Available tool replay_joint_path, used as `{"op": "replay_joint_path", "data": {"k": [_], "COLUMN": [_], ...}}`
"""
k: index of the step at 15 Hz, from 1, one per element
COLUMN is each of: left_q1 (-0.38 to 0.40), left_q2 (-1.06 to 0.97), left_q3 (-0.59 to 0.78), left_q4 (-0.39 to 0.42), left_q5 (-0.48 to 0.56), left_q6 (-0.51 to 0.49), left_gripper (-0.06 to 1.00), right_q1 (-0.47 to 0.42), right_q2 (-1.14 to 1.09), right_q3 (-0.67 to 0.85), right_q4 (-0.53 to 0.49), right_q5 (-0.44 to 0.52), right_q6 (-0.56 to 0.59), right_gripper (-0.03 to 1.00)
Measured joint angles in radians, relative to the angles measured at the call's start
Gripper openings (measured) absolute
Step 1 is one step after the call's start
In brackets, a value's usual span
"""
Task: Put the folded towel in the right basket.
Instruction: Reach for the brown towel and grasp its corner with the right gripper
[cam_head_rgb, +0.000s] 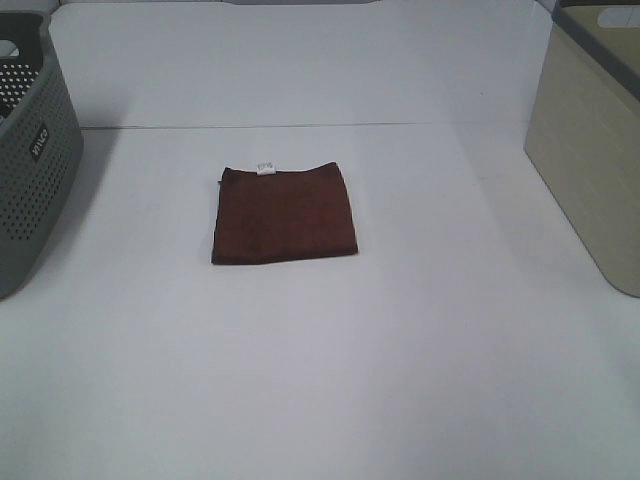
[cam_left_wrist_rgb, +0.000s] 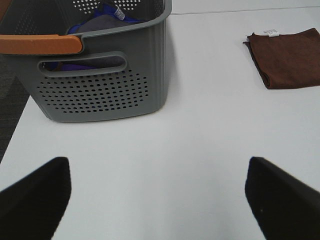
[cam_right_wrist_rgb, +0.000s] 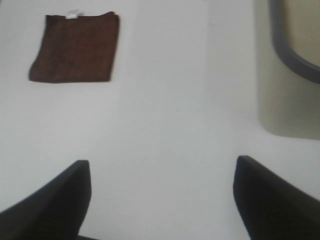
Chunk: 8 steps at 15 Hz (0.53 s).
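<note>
The folded towel (cam_head_rgb: 284, 213) lies flat on the white table near the middle, dark reddish-brown, with its small white tag on the far edge. It also shows in the left wrist view (cam_left_wrist_rgb: 287, 57) and the right wrist view (cam_right_wrist_rgb: 75, 48). The right basket (cam_head_rgb: 592, 135), beige with a dark grey rim, stands at the right edge and shows in the right wrist view (cam_right_wrist_rgb: 290, 95). My left gripper (cam_left_wrist_rgb: 157, 197) is open and empty above bare table, well short of the towel. My right gripper (cam_right_wrist_rgb: 161, 197) is open and empty, apart from both towel and basket. Neither gripper shows in the exterior high view.
A grey perforated basket (cam_head_rgb: 30, 160) with a small label stands at the left edge; in the left wrist view (cam_left_wrist_rgb: 100, 75) it has an orange handle and holds blue and grey cloth. The white table (cam_head_rgb: 320, 380) spreads between the two baskets.
</note>
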Motion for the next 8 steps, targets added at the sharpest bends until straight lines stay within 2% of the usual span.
{"op": "replay_joint_path", "data": {"k": [3,6,8], "left_q1": [0.000,0.000,0.000], "left_q2": [0.000,0.000,0.000], "left_q3": [0.000,0.000,0.000], "left_q4": [0.000,0.000,0.000], "left_q5": [0.000,0.000,0.000], "left_q6": [0.000,0.000,0.000], "left_gripper": [0.88,0.88,0.88], "right_q1": [0.002,0.016,0.100], "right_q2": [0.243,0.479,0.610], "right_q3": [-0.122,-0.222,-0.285], "right_q4": [0.166,0.208,0.208], "right_q5": [0.050,0.049,0.046], "right_q6": [-0.127,-0.168,-0.167], "right_gripper": [0.76,0.76,0.76]}}
